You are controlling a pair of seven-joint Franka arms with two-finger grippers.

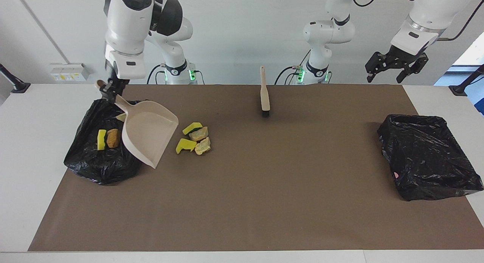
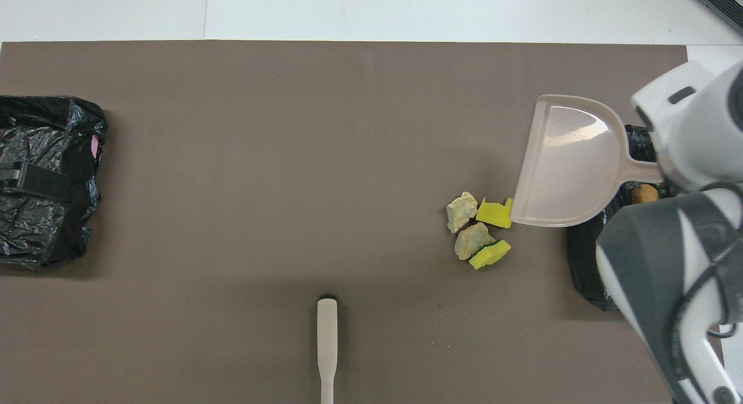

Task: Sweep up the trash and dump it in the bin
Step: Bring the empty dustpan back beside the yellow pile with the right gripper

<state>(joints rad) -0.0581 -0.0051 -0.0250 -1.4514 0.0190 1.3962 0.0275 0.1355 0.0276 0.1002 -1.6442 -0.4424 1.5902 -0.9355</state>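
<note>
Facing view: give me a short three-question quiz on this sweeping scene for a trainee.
1. True or false: the left arm's jaws hold the brush.
2. How many trash pieces lie directly on the mat? A two, B four, C six.
3. Which tool do the right arm's jaws hold?
Key: 1 false, the brush lies on the mat. 2 B. 3 the dustpan, by its handle.
</note>
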